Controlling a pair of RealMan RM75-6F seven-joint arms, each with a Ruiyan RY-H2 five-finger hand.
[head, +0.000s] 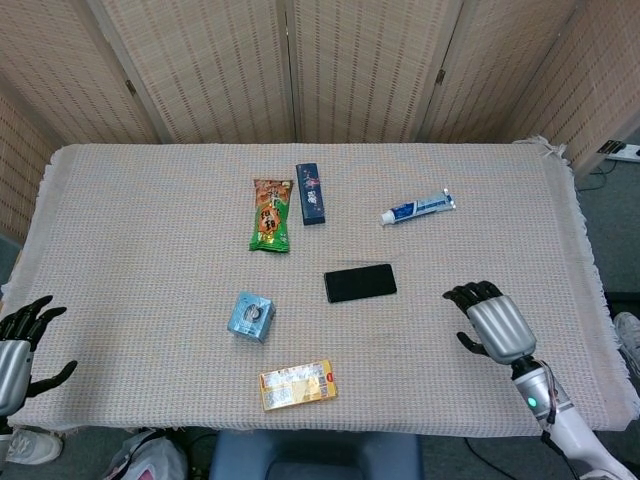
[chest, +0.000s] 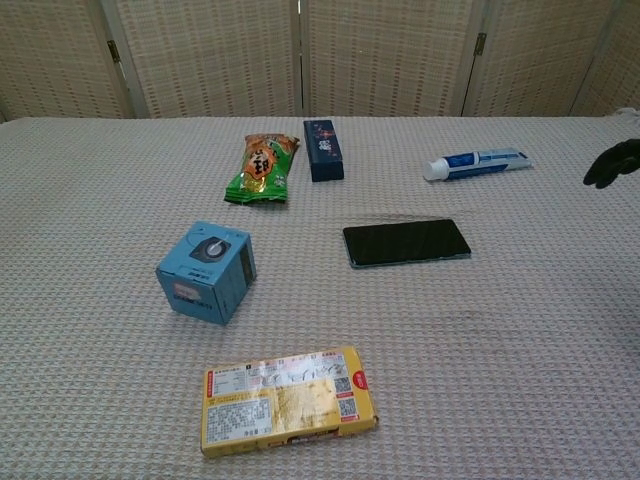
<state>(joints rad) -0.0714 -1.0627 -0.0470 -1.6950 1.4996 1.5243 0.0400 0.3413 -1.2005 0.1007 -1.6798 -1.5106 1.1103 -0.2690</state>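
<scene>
My right hand (head: 492, 322) hovers over the cloth to the right of the black phone (head: 360, 283), fingers apart and holding nothing; its dark fingertips (chest: 612, 163) show at the chest view's right edge. My left hand (head: 18, 345) stays at the table's near left edge, open and empty. On the cloth lie a green snack bag (head: 269, 215), a dark blue box (head: 311, 193), a toothpaste tube (head: 417, 208), a light blue cube box (head: 251, 316) and a yellow packet (head: 298, 385).
A beige woven cloth (head: 140, 220) covers the table, with its fringed edge (head: 590, 250) on the right. Wicker screens (head: 350, 60) close off the back. The phone (chest: 406, 242) and blue cube box (chest: 207, 271) lie mid-table in the chest view.
</scene>
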